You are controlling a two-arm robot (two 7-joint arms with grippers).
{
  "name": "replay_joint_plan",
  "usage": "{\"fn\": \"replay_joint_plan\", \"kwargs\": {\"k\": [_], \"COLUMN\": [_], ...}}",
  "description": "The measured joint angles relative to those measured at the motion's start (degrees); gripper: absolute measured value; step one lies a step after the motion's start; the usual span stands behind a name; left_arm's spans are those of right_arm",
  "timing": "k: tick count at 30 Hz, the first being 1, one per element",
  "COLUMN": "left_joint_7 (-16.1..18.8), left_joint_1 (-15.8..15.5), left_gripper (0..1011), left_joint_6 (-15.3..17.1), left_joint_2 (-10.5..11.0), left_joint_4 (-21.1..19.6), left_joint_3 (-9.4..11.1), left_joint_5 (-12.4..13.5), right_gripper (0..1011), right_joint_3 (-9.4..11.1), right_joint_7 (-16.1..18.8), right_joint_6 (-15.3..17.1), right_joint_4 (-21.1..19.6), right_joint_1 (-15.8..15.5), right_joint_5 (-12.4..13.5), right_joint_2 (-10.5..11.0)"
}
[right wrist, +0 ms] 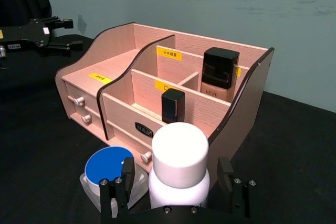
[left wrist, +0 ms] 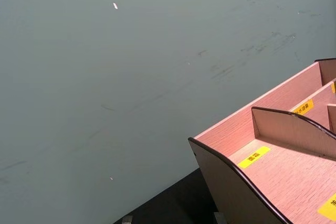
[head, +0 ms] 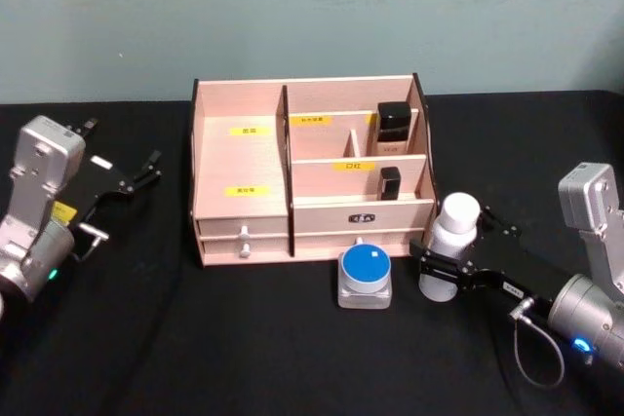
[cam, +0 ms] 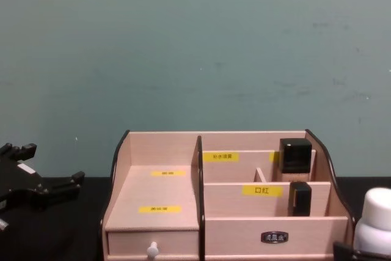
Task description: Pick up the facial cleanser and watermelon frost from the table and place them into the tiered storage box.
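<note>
Right wrist view, nearest first: the right gripper sits low over the black table with its two dark fingers spread on either side of a white bottle with a broad white cap; a narrow gap shows between each finger and the bottle, so the jaws are apart and not pressing on it; the bottle stands upright on the table. Just beside it, on the robot's left, sits a squat clear jar with a round blue lid – it is just in front of the lower drawer of the tiered storage box.

Behind both stands the box, pale wood with dark curved sides, yellow labels and small round drawer knobs; the white bottle is near its front right corner. On the box's right half, a small black tube stands upright in the front tier, and a taller bottle with a black cap stands in the middle tier.

Farther off, beyond the box's left side and well apart from it, the left gripper is held above the table – its fingers are spread and hold nothing. A teal wall closes the scene.
</note>
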Motion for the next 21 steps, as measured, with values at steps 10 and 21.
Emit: {"fn": "replay_joint_plan", "kwargs": {"k": [10,21], "left_joint_7": [0.0,0.0], "left_joint_1": [0.0,0.0], "left_gripper": [1001,1001], "left_joint_6": [0.0,0.0], "left_joint_2": [0.0,0.0], "left_joint_4": [0.0,0.0], "left_joint_3": [0.0,0.0], "left_joint_5": [0.0,0.0], "right_gripper": [885,593], "right_joint_3": [0.0,0.1], "right_joint_7": [0.0,0.0], "right_joint_6": [0.0,-0.1], "right_joint_4": [0.0,-0.1], "right_joint_1": [0.0,-0.1], "right_joint_5": [0.1,0.2], "right_joint_2": [0.0,0.1]}}
